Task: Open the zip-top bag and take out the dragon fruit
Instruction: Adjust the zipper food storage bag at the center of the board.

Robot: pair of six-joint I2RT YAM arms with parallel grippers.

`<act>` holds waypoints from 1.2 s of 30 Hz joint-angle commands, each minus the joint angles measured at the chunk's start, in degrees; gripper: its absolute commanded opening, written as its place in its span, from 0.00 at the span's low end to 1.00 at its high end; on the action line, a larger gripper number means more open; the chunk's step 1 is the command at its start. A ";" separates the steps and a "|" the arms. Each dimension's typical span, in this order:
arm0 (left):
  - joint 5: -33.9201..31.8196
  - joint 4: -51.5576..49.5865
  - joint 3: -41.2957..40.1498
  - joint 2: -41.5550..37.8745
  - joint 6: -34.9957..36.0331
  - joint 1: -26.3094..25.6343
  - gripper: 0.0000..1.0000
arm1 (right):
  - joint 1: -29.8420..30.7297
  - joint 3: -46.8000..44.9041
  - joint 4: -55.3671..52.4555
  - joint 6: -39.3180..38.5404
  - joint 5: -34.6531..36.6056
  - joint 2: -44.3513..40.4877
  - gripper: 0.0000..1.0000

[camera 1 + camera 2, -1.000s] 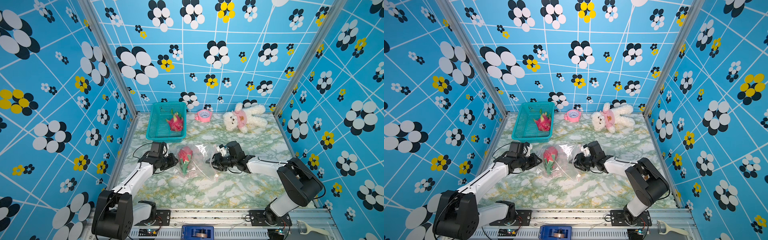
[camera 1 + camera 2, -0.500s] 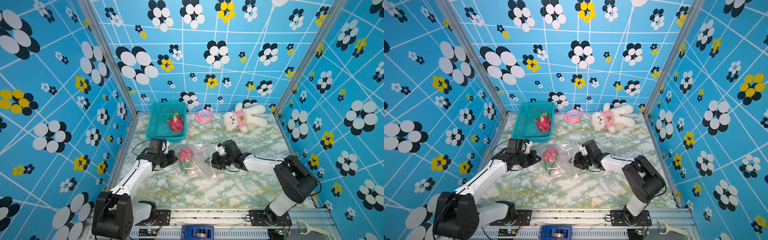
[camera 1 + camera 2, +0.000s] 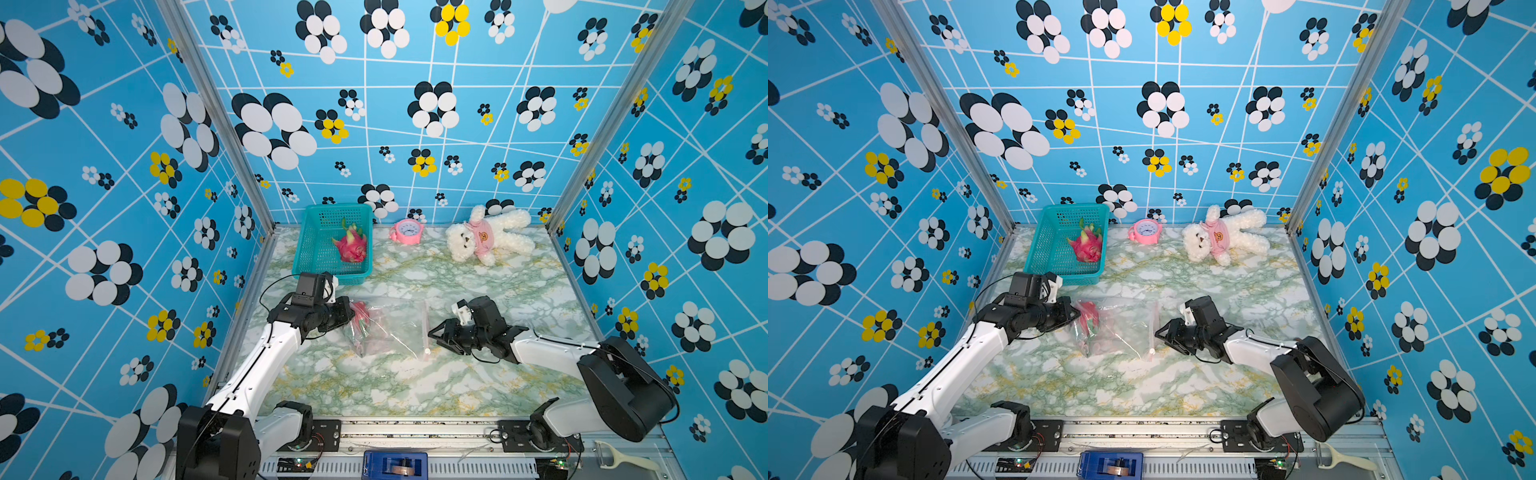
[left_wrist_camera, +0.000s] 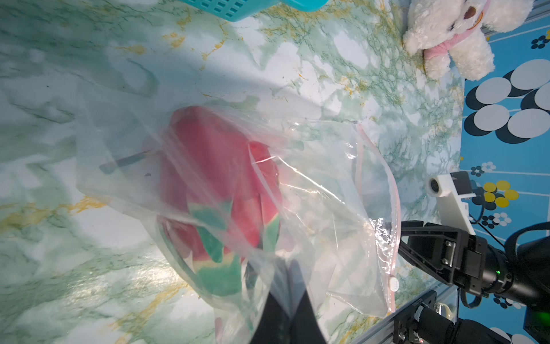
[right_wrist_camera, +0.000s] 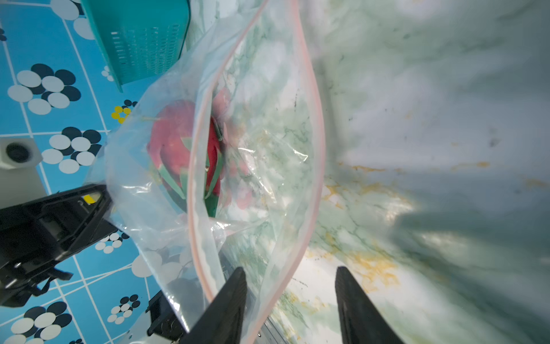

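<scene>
The clear zip-top bag [image 3: 395,332] [image 3: 1121,332] lies mid-table in both top views, its pink zip strip [image 3: 425,328] toward the right arm. The red dragon fruit [image 3: 362,321] [image 3: 1090,318] [image 4: 214,178] [image 5: 175,149] sits inside, near the closed end. My left gripper [image 3: 348,318] [image 3: 1073,320] [image 4: 287,265] is shut on the bag's plastic at that closed end. My right gripper [image 3: 434,332] [image 3: 1160,332] [image 5: 290,277] is open at the gaping mouth. One of its fingers [image 5: 235,297] is inside the mouth, and one zip lip passes between the jaws.
A teal basket [image 3: 316,249] at the back left holds a second dragon fruit [image 3: 351,247]. A pink alarm clock [image 3: 406,230] and a white teddy bear [image 3: 490,237] lie along the back wall. A peeler [image 3: 619,457] rests beyond the front rail.
My left gripper has shut on the bag's closed end. The bag now lies stretched flatter between the two grippers. The right gripper has stayed at the mouth.
</scene>
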 commanded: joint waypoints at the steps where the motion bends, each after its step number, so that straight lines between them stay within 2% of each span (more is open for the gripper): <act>1: -0.68 0.03 1.65 1.18 1.56 -0.91 0.00 | -0.09 -0.37 3.59 0.52 -1.80 -2.54 0.52; 6: -0.85 -0.18 1.59 1.43 2.08 -1.41 0.00 | -0.11 1.93 4.27 0.18 -2.47 -1.35 0.51; 14: -1.07 -0.83 1.03 0.31 2.12 -1.38 0.00 | 2.34 10.52 5.37 -1.63 -6.24 8.72 0.47; 16: -1.16 -0.91 1.03 0.21 2.07 -1.31 0.00 | 2.73 12.46 6.33 -1.58 -6.44 11.47 0.43; 20: -0.78 -1.24 2.37 0.10 1.82 -1.23 0.00 | 2.93 15.15 4.32 -2.29 -4.71 16.52 0.24; 24: -0.32 -2.70 7.19 -0.82 0.88 -1.74 0.00 | 2.91 15.42 -0.33 -4.15 -1.52 17.99 0.15; 28: -1.06 -6.66 13.99 -0.94 1.03 -4.96 0.00 | 2.92 15.71 -1.50 -5.08 -0.91 19.12 0.10; 32: -3.54 -9.50 20.07 0.88 -0.40 -12.93 0.00 | 2.88 16.14 -0.03 -4.91 -1.45 20.52 0.09; 35: -8.69 -11.20 20.67 2.08 1.27 -18.02 0.00 | 2.79 15.82 1.01 -4.82 -1.27 20.81 0.09; 36: -8.99 -12.03 19.68 2.50 1.08 -17.80 0.00 | 2.79 15.62 1.57 -4.72 -1.20 20.94 0.09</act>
